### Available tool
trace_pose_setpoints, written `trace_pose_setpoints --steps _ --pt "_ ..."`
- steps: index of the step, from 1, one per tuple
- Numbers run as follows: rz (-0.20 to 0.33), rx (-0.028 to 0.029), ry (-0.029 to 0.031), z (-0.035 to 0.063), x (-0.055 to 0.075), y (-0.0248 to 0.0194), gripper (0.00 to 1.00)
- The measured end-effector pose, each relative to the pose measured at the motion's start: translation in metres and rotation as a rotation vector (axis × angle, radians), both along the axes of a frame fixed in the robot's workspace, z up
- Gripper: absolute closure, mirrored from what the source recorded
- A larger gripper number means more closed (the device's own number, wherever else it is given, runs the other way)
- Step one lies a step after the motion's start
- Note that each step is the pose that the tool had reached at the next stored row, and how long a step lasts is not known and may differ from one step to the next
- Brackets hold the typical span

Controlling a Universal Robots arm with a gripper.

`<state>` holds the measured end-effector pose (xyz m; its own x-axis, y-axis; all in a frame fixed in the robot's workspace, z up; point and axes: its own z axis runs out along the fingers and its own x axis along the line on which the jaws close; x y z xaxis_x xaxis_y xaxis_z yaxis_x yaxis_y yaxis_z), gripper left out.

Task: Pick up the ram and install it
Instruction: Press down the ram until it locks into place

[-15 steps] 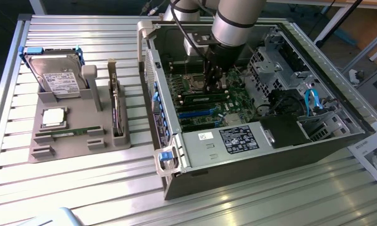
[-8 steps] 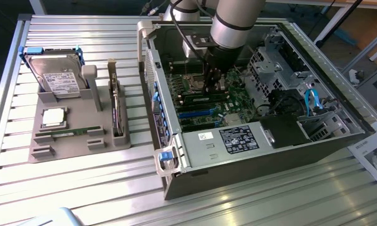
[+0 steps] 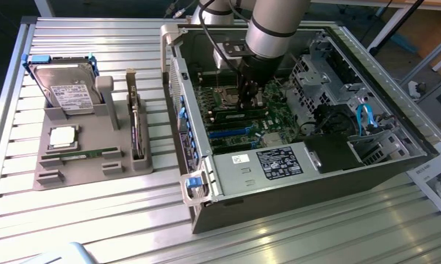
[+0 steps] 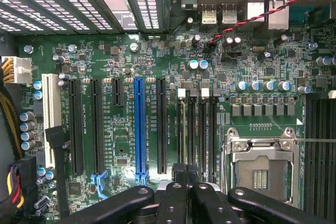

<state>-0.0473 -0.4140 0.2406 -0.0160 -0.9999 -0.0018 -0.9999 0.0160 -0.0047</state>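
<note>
Inside the open computer case (image 3: 308, 165), the tool (image 3: 248, 102) hangs low over the motherboard (image 4: 157, 66), above the memory slots (image 4: 195, 129) beside the processor socket (image 4: 261, 166). Whether it holds anything, I cannot tell. One ram (image 3: 79, 156) stands on edge in the grey holder (image 3: 95, 176), well off toward the exterior view's left.

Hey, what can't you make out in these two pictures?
Exterior view: whether the gripper carries anything; its tip blends into the dark motherboard.
Wrist view: the memory slots' ends, hidden behind the gripper.
Exterior view: the hard drive label text, too small.
</note>
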Motion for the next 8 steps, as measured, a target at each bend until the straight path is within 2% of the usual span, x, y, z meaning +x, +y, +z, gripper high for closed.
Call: trace_pose_setpoints --steps 8 --pt "0.000 -0.0001 0.0000 -0.0026 0.0000 0.0000 0.90"
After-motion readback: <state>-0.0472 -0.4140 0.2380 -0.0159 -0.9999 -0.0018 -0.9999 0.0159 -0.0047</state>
